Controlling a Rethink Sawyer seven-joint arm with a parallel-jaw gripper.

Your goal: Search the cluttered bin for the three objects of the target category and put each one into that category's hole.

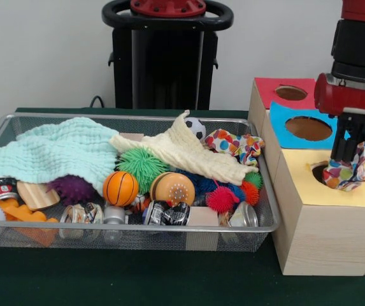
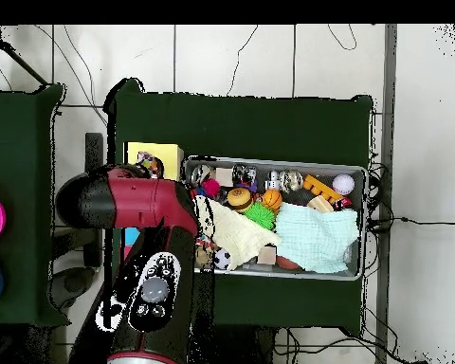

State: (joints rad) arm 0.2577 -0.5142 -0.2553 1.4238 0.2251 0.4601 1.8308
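- The multicoloured spotted cloth (image 1: pixel 350 171) hangs from the end effector (image 1: pixel 346 153), pinched shut on it, directly over the round hole in the yellow-topped wooden box (image 1: pixel 335 210); this drop looks nearly done.
- A second spotted cloth (image 1: pixel 236 145) lies at the right end of the wire mesh bin (image 1: pixel 131 231), beside a cream knitted cloth (image 1: pixel 176 152) and a mint-green waffle cloth (image 1: pixel 55 153); these probably remain.
- The box stands just right of the bin on the green bench (image 1: pixel 137 280); open room lies above the holes.
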